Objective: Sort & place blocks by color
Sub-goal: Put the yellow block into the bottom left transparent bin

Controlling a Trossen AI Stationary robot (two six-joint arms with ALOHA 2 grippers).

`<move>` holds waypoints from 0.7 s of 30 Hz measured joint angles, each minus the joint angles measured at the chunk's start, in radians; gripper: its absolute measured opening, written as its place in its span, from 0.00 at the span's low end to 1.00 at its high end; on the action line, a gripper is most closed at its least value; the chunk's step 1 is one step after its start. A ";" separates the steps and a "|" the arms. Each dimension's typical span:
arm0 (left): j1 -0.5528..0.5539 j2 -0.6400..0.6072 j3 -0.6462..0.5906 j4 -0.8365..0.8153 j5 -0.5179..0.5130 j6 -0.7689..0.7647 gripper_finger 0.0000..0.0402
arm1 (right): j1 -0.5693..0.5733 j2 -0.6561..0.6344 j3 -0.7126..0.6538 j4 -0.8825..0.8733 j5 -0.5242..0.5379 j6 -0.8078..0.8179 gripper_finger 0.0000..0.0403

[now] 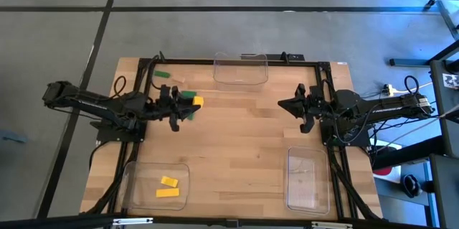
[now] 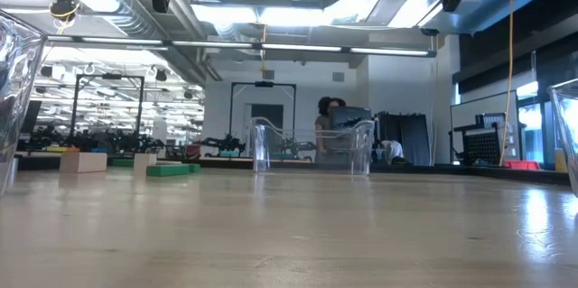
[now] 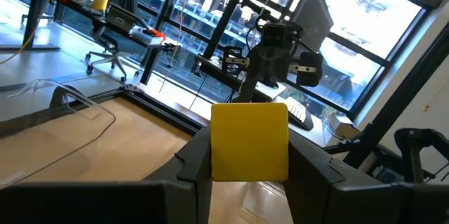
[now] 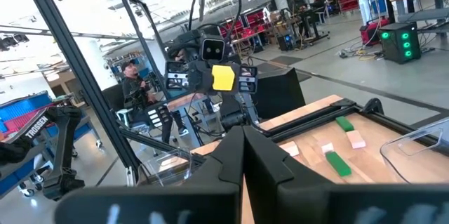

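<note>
A yellow block [image 3: 249,140] is held above the table's left half by my left gripper [image 1: 195,103], which is shut on it; the right wrist view shows the block [image 4: 223,78] raised. My right gripper [image 1: 282,105] is shut on nothing and hovers at the table's right half, facing the left one. Three green blocks [image 4: 338,162] [image 4: 344,122] and a few tan blocks [image 4: 358,140] lie flat on the table's far left part. Two yellow blocks [image 1: 168,187] lie in the near-left clear tray [image 1: 133,179]. My left gripper pinches the yellow block by two opposite sides [image 3: 214,147] between its two fingers [image 3: 193,161]. The fingers reach about level from the table's left side, pointing toward the right. The block stands upright between them, lifted clear of the table.
One clear tray [image 1: 240,78] stands at the far middle and another [image 1: 307,186] at the near right. Bare wood lies between the two grippers. A person [image 2: 327,121] is in the room beyond the far edge.
</note>
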 joint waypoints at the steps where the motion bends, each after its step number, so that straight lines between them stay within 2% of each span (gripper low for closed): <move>1: 0.000 0.000 0.000 0.000 0.006 0.000 0.30 | 0.000 0.000 0.000 0.000 0.000 0.000 0.02; 6: 0.000 0.000 0.015 -0.003 0.079 -0.001 0.30 | 0.000 0.000 0.000 0.000 0.000 0.001 0.02; 9: -0.021 0.019 0.074 -0.059 0.151 -0.001 0.30 | 0.000 0.000 0.000 0.000 0.000 0.002 0.02; 11: -0.061 0.044 0.148 -0.194 0.165 -0.001 0.30 | 0.000 0.000 0.000 0.000 0.000 0.007 0.02; 14: -0.145 0.114 0.310 -0.483 0.167 -0.002 0.30 | 0.000 0.000 0.000 0.000 0.000 0.022 0.02; 18: -0.277 0.272 0.523 -0.849 0.169 -0.021 0.30 | 0.000 0.000 0.000 0.000 0.000 0.021 0.02; 21: -0.377 0.397 0.656 -1.093 0.215 -0.063 0.30 | 0.000 0.000 0.000 0.000 0.000 0.021 0.02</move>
